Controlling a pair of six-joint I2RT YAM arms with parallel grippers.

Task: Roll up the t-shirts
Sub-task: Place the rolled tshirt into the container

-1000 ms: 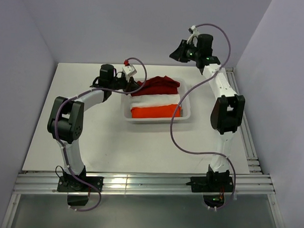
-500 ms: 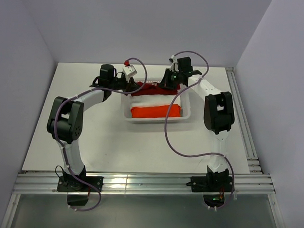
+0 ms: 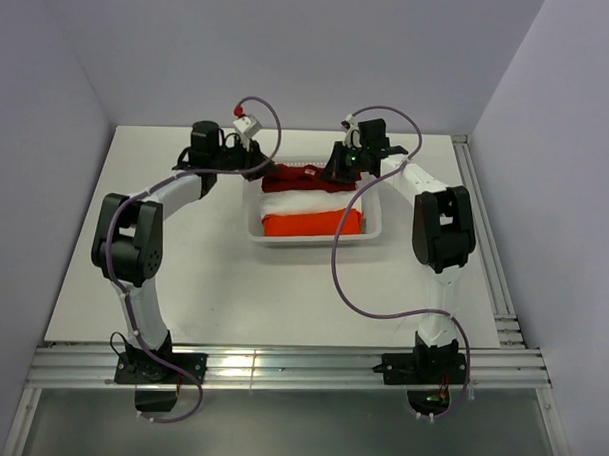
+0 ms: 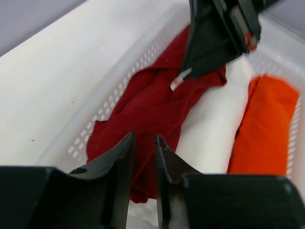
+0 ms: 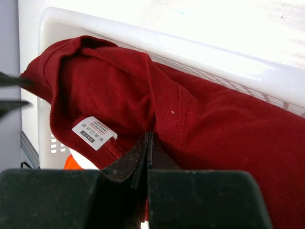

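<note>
On the left of the overhead view, the white tabletop [image 3: 183, 274] lies bare in front of my left arm. The left gripper [image 4: 143, 143] reaches in at the upper centre, at the left end of the white perforated plastic basket [image 3: 304, 238]. Through its wrist camera I see the two fingers a narrow gap apart with red cloth showing in the gap. I cannot tell whether any of it is caught or simply lies beneath.

The dark crimson cloth t-shirt [image 3: 298, 176] sits crumpled along the far side of the basket, its left end just inside the left rim. Next to it, toward me, are a white cloth bundle [image 3: 310, 201] and then a bright orange cloth bundle [image 3: 310, 224], both compact and side by side.

On the right, the right gripper [image 5: 147, 138] comes down over the shirt's right half. Its fingers are pressed fully together, and a crease of the crimson cloth runs into the tips, so I judge it has a pinch of the shirt. The small white neck label [image 5: 94, 132] is just to the left of the tips in that wrist view.

I judge the task to be at the pick-up step. The shirt is bunched inside the basket, not spread and not rolled. It has to be lifted out, laid flat on the table and then rolled.
</note>
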